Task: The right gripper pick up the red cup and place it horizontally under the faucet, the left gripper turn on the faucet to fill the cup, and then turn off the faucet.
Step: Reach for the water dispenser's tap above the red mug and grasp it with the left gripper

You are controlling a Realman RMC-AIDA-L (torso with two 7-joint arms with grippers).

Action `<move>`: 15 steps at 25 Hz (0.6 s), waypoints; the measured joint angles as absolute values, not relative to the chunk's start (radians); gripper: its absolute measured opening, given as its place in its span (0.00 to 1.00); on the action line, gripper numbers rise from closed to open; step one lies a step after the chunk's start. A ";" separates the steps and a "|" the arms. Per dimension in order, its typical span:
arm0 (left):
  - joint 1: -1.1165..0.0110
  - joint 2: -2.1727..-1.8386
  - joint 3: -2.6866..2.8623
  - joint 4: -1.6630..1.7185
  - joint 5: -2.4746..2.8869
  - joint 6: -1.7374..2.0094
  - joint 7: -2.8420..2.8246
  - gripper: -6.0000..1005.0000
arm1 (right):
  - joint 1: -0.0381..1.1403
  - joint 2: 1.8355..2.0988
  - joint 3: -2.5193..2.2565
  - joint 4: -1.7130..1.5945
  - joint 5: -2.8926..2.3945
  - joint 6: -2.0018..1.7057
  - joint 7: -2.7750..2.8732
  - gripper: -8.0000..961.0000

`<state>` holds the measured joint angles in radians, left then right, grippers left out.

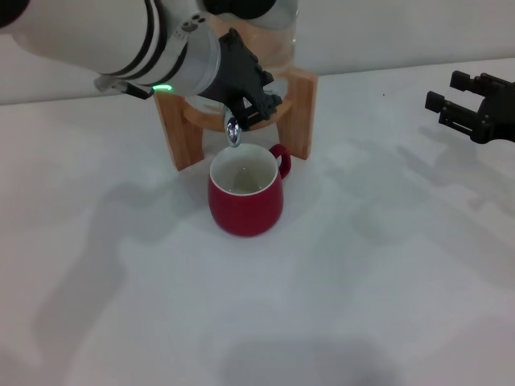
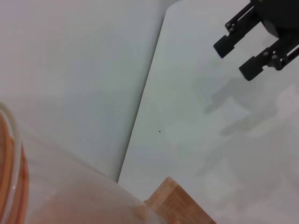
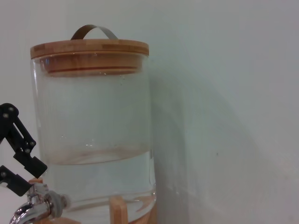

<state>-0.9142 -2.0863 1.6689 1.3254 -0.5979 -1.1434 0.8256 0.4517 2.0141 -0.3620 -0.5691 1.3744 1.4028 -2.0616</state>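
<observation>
Cup placement done: red cup (image 1: 245, 197) stood upright on the desk (image 1: 362, 273) directly below the faucet (image 1: 233, 131), handle to the far right, just in front of the wooden stand (image 1: 296, 112). No grip on it anymore. Right claw (image 1: 459, 103) parked well off to the right, above the desk, fingers spread and empty; also seen from the left wrist view (image 2: 247, 44).

Left claw (image 1: 253, 100) sat at the faucet, fingers around the lever area; clenched or not, cannot tell. Faucet body (image 3: 35, 210) visible low in the right wrist view beside left claw's linkage (image 3: 16, 154).

Fill status: cup interior looked white with maybe a little liquid at the bottom, not certain. No visible stream. Glass dispenser (image 3: 93, 140) roughly a third full, bamboo lid (image 3: 89, 50) on.

Judged remaining: fill, then shut the tap.

No brands, labels or readable writing anywhere.
</observation>
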 joint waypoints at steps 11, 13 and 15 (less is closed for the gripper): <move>-0.916 -2.086 1.670 1.334 -0.622 -1.140 0.841 0.31 | 0.449 2.014 -0.362 -0.569 1.377 1.403 -2.062 0.62; -0.916 -2.086 1.670 1.334 -0.621 -1.139 0.841 0.33 | 0.449 2.014 -0.362 -0.569 1.377 1.403 -2.062 0.62; -0.915 -2.087 1.670 1.334 -0.619 -1.139 0.841 0.34 | 0.449 2.014 -0.362 -0.569 1.377 1.403 -2.062 0.62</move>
<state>-0.9150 -2.0865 1.6705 1.3336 -0.6187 -1.1392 0.8411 0.4494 2.0141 -0.3619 -0.5691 1.3770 1.4032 -2.0616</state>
